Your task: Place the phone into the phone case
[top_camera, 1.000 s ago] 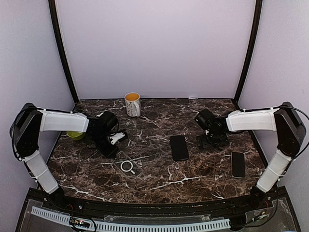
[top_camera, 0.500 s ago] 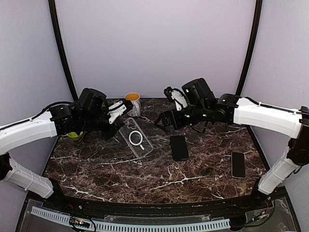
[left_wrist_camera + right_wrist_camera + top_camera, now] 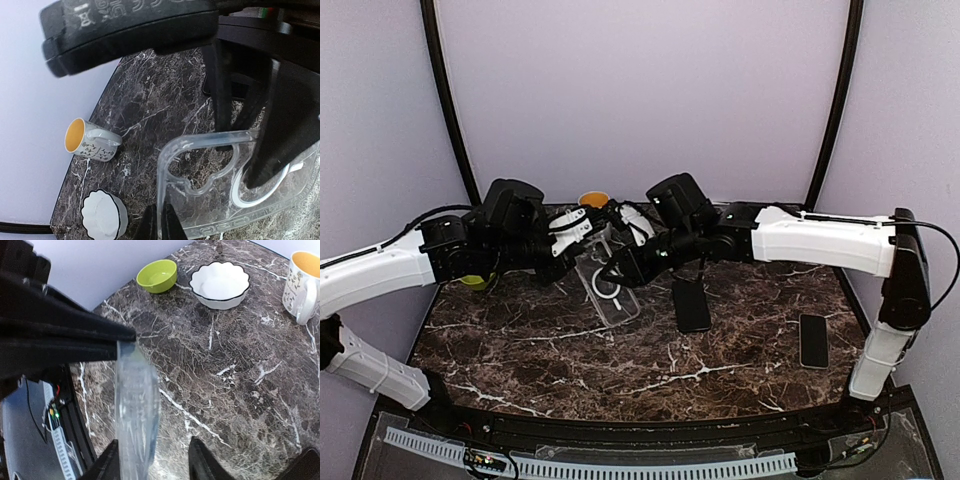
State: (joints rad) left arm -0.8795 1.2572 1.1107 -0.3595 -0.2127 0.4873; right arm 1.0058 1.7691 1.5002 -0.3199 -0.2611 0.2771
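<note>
Dark marble table (image 3: 520, 340) veined in white, plain lilac walls (image 3: 640, 100) on three sides, and a black pole (image 3: 445, 100) curving up at each back corner. Starting at the left, a green bowl (image 3: 157, 275) sits near the table's left edge, with a white scalloped bowl (image 3: 220, 282) just beside it and a white mug (image 3: 302, 282) with a yellow inside further along toward the back. The left gripper (image 3: 160, 224) is up off the table, its fingers pinched tight on the short end of the phone case (image 3: 607, 290), the end with the camera cutout. The case hangs clear of the marble, left of centre. Its long axis slants from the held end at the upper left down toward the lower right in the overhead view, and the white ring shows through the clear shell. On the right wrist camera it stands edge-on, a thin upright strip. The right gripper (image 3: 156, 457) has its fingers spread, one on either side of that strip. The case sits close to one finger, and I can't tell whether they touch. Further right, a black phone (image 3: 691, 305) lies flat near the middle of the table with its long axis running front to back. A second black phone (image 3: 813, 341) lies well apart from it, toward the right edge.
</note>
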